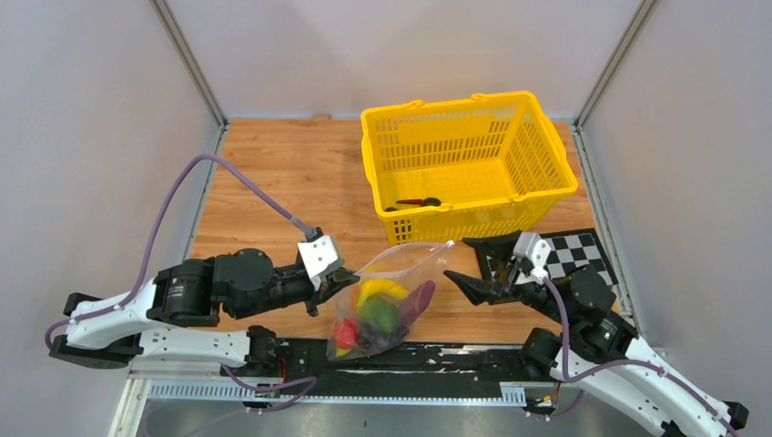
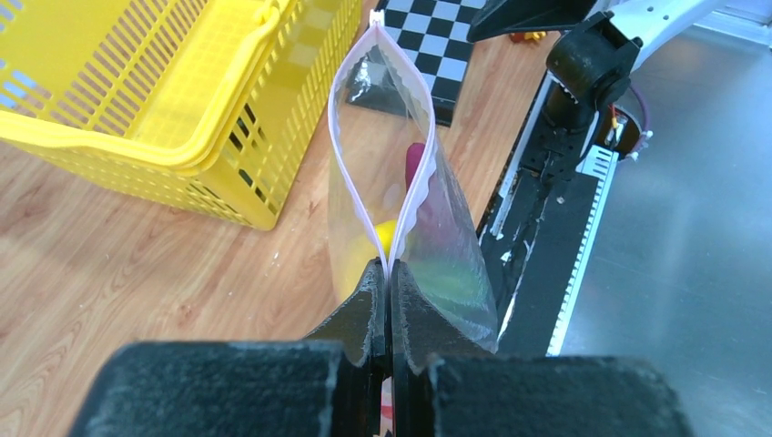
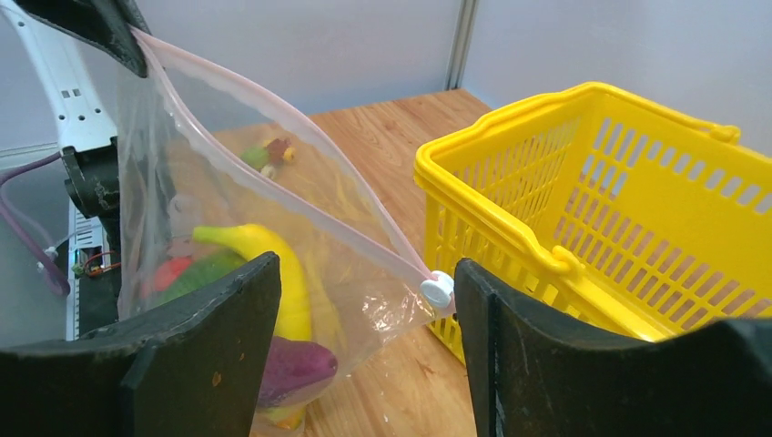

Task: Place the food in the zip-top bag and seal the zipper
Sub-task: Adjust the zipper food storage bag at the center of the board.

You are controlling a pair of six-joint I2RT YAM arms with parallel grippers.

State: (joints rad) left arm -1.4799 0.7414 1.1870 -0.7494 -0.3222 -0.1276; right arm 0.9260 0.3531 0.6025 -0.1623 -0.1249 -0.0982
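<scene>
- My left hand (image 1: 349,279) is clenched on one end of the bag's mouth. In the left wrist view its two fingers (image 2: 369,300) are pressed flat together on the plastic.
- The bag (image 1: 414,266) sits at lower centre of the overhead view, between the two arms, and sags down from that grip toward the near edge of the worktop (image 1: 273,191).
- The food (image 1: 378,309) is inside the bag. I can make out a yellow banana (image 3: 273,264), a purple piece (image 3: 296,364), and green and red bits behind them.
- The zipper (image 2: 333,127) is not sealed. In the left wrist view its two pink strips bow apart into a leaf-shaped opening.
- My right hand (image 1: 460,261) is released. Its fingers are spread wide at the far end of the mouth, and the white tab (image 3: 437,289) sits between them, just beside one finger.
- A yellow basket (image 1: 455,102) stands in the upper centre of the overhead view, close behind the bag.
- A checkered board (image 1: 583,250) lies at right, partly under my right arm.
</scene>
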